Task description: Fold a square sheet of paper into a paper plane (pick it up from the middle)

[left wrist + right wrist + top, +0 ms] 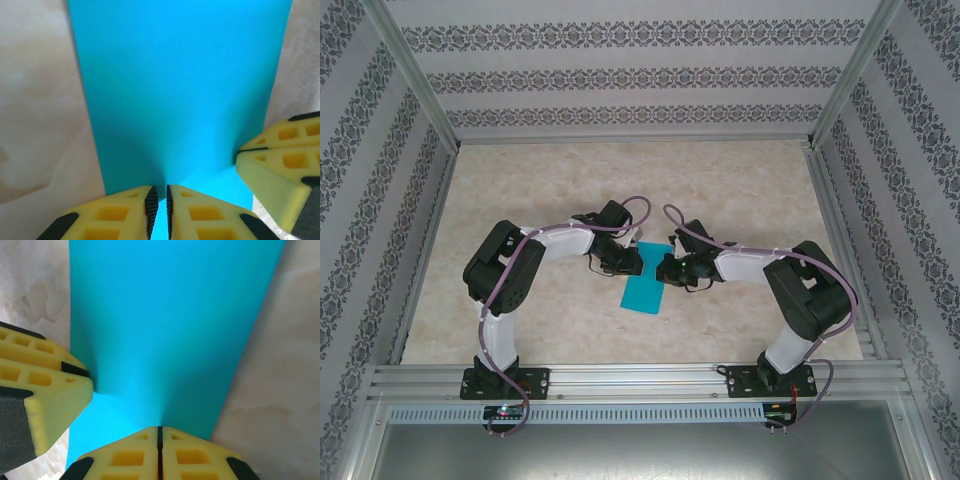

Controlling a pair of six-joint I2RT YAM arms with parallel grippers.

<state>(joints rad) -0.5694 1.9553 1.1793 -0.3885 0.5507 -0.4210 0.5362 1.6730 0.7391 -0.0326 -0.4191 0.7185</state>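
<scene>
We see the blue sheet of paper (642,290) in the middle of the counter (720,190), between the two arms. It looks like a long strip from above. Its near end lies closer to the front of the counter. Its far end goes up between the two hands.

The left hand (159,200) is almost closed. There is only a thin slit between its yellow fingers (115,212), and the flat of the paper shows through that slit. So the left hand is not pinching the paper.

The right hand (160,440) is closed all the way. Its two yellow fingers (200,455) press together over the flat of the paper.

The two hands are close to each other on the same end of the paper. From each hand's camera the other hand shows at the side, touching the paper. The rest of the paper stretches away from the hands, smooth and flat, with the pale counter on both sides of it.
</scene>
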